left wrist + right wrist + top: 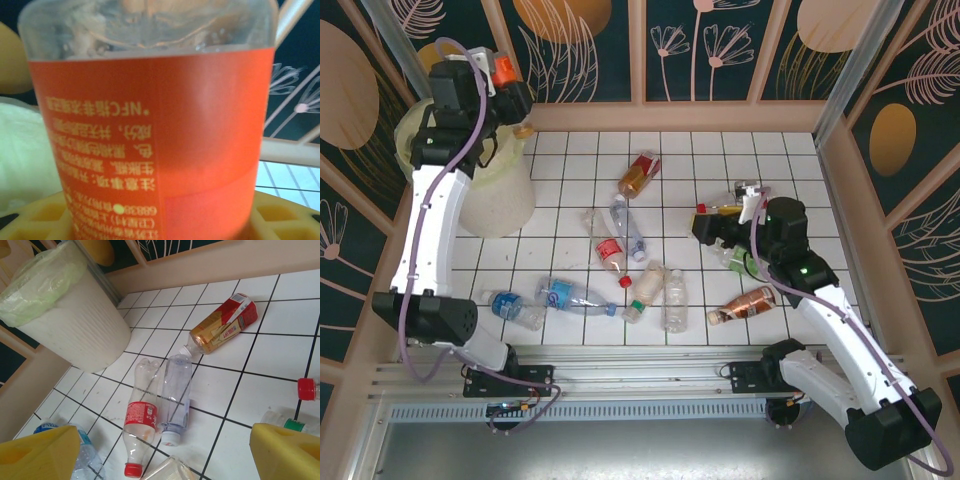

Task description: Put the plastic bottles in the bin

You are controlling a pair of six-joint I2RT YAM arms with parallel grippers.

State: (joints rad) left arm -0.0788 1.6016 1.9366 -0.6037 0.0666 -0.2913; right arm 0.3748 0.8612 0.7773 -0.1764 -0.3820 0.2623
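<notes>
White tiled tabletop [800,170], dark grout lines in a neat grid. A pale wooden frame [720,115] runs along its far edge and on down both sides. Behind it, dark wall panels [720,45] carry line-drawn flowers and golden-orange discs. At the near edge, a ribbed metal rail [640,365] spans the width.

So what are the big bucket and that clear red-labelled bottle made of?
The bucket looks like matte cream plastic, finely textured, lined with a thin translucent film bag. The clear red-labelled bottle seems thin glossy plastic: see-through, dented, with a red cap.
</notes>
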